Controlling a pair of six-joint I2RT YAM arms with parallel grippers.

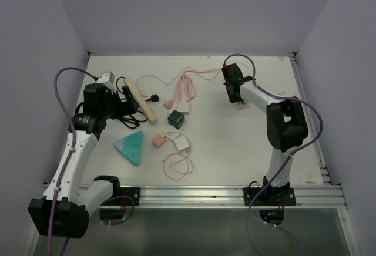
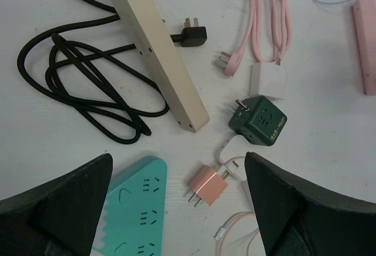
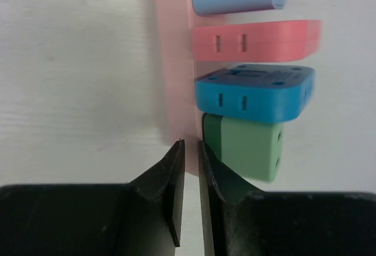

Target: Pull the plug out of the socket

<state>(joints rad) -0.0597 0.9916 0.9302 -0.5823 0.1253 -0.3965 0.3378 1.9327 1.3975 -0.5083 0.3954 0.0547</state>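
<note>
Green plug (image 3: 249,147) sits on the pink strip held by the clenched right gripper (image 3: 191,151).

White tabletop (image 1: 235,144) w/ faint scuffs, plain pale-lilac walls (image 1: 194,9) on 3 sides, alu rails (image 1: 194,194) along near edge, soft even light

Bench (image 2: 329,150): white, matt, faint grain | long strip (image 2: 158,56): cream plastic, matt | black cord (image 2: 88,91): rubbery, dull | green cube (image 2: 261,124): plastic, slight sheen | green plug (image 3: 252,147): smooth matt plastic | right hand (image 3: 191,147): black matt plastic
</note>
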